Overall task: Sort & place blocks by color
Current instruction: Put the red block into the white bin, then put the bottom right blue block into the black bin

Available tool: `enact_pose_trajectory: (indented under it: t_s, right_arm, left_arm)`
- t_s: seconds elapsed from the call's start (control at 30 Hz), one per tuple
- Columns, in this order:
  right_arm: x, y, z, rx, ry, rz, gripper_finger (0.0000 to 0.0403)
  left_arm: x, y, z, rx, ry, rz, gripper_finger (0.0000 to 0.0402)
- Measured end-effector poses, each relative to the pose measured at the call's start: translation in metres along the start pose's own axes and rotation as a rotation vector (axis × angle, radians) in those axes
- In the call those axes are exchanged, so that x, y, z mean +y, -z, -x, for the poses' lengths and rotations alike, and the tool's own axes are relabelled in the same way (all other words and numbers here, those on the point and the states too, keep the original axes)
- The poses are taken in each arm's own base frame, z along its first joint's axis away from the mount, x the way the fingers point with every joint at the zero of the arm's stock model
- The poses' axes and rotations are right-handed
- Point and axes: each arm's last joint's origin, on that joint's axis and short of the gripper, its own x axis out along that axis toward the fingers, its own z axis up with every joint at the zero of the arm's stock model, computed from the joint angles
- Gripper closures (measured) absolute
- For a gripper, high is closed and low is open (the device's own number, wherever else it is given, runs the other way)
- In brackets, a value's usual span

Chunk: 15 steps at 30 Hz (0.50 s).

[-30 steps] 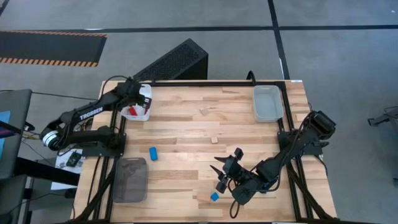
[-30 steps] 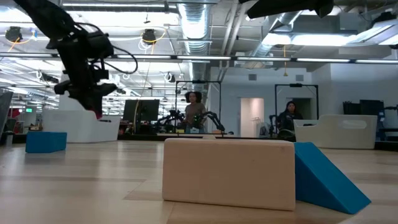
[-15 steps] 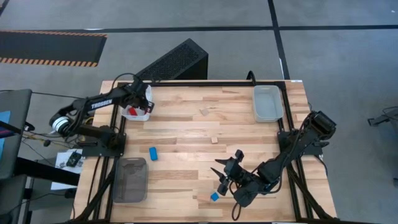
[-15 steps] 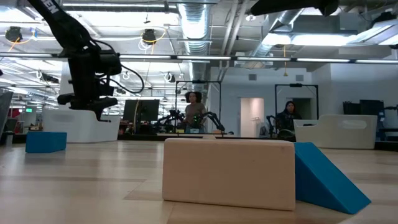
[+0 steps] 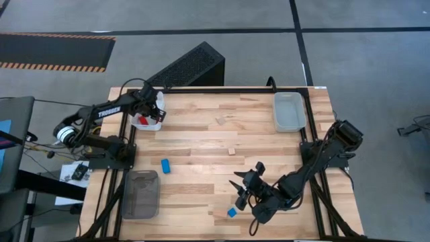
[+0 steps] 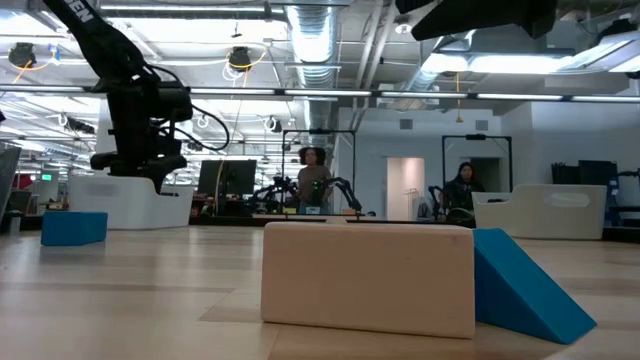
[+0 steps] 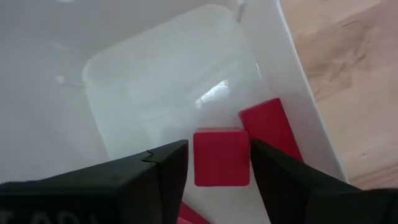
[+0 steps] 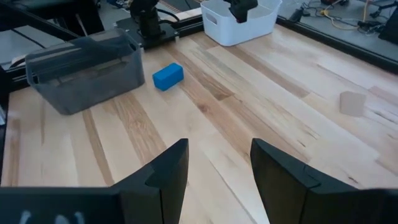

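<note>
Your left tool [image 7: 214,165] hangs over the white tray [image 5: 149,111] at the table's [image 5: 201,144] far left corner, its fingers spread with a red cube [image 7: 221,157] showing between them on the tray floor. A flat red block [image 7: 272,127] lies touching that cube against the tray wall, and the edge of another red piece shows just below.

Your right tool [image 5: 240,189] is raised over the near middle of the table, fingers spread and gripping nothing. Just beside it a small blue block [image 5: 232,212] rests on the wood.

You have a rounded blue block [image 5: 164,165] lying near the dark grey tray [image 5: 140,195], and two plain wood pieces [image 5: 220,120] [image 5: 231,150] mid-table. The clear tray [image 5: 289,111] stands at the far right corner; its contents cannot be told.

The tabletop is pale planked wood with visible grain.
</note>
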Motion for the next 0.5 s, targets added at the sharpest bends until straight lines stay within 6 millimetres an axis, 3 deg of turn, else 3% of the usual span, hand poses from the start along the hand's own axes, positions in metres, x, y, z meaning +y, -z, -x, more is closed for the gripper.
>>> enact_pose_trajectory:
  t_s: [0.23,0.37,0.5]
  right_arm:
    - [-0.003,0.003,-0.011,0.019,0.026,-0.019,0.0207]
    - [-0.006,0.006,-0.022,0.057,0.044,-0.023,0.0207]
    - [-0.009,0.002,-0.027,0.055,0.059,-0.031,0.0207]
  left_arm:
    - [0.003,0.000,0.020,-0.092,0.000,0.026,0.0215]
    - [0.002,0.004,0.047,-0.221,0.036,0.043,0.0215]
    - [-0.012,0.013,0.081,-0.401,0.164,-0.011,0.0214]
